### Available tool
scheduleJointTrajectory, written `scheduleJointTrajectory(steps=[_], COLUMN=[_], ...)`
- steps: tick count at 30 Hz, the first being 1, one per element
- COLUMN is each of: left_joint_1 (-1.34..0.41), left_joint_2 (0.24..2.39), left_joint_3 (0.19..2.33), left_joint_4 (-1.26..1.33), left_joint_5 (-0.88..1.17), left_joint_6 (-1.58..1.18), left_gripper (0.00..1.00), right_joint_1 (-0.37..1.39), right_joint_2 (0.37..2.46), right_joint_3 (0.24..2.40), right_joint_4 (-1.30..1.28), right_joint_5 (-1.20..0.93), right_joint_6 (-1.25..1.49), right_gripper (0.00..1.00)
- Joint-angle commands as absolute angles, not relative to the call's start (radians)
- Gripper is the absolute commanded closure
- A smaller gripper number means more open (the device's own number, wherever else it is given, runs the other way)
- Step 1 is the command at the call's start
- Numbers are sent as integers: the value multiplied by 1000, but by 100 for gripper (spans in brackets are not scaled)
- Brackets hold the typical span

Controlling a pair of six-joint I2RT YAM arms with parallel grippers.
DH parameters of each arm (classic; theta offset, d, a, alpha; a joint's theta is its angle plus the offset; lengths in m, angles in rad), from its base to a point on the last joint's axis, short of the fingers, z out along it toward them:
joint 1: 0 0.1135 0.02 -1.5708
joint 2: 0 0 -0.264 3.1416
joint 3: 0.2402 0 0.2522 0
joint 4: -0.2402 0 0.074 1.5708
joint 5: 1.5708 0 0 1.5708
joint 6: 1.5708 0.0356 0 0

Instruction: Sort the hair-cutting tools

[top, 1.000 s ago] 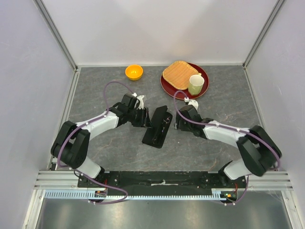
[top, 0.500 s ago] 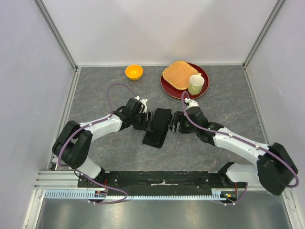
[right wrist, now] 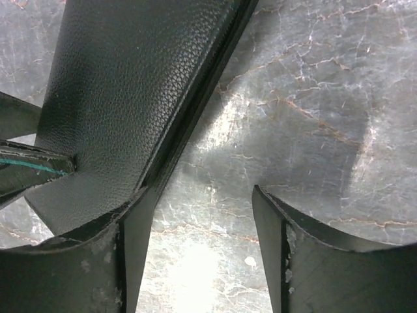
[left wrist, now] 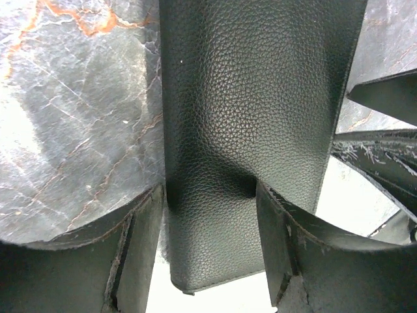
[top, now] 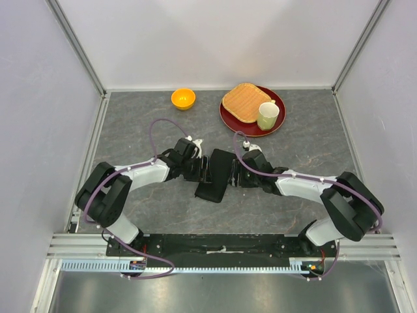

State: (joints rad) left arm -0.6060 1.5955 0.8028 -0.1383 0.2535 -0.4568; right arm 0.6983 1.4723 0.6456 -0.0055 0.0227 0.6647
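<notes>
No readable text, labels, numbers anywhere.

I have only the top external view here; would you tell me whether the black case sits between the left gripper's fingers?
Observer: Yes. In the left wrist view the black case fills the gap between the fingers of the left gripper. I cannot tell whether they pinch it.
Operator: Thank you. And how does the right gripper stand?
Observer: Its jaws are open. The right wrist view shows bare table between them, and the case's edge runs past one finger only.
</notes>
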Motion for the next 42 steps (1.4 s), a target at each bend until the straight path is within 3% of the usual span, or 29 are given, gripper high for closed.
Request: scheduleJointTrajectory(steps=[1, 5, 11, 18, 23, 29, 37, 42], left_joint_1=[-615, -617, -618, -618, -618, -618, -618, -615], left_joint_2=[1631, 1647, 1654, 1660, 1652, 1651, 1660, 1680], left_joint_3=[772, 765, 762, 787, 793, 801, 799, 808], left_joint_4=[-140, -111, -92, -135, -138, -141, -129, -123], left_joint_5=[293, 311, 298, 232, 207, 206, 229, 241], left_joint_6=[-515, -561, -607, -624, -640, -663, -690, -701], left_gripper=[36, 36, 38, 38, 37, 34, 34, 42], right_joint_1=[701, 700, 701, 742, 870, 1021, 1132, 1146], right_joint_2=[1547, 1657, 1714, 1447, 1261, 1183, 1362, 1465], right_joint_3=[701, 811, 907, 792, 674, 586, 540, 491], right_joint_4=[57, 55, 3, -129, -163, -55, 205, 420], right_joint_5=[63, 78, 146, 209, 201, 143, 190, 253], right_joint_6=[649, 597, 535, 555, 621, 678, 833, 934], right_gripper=[34, 42, 43, 35, 29, 30, 40, 45])
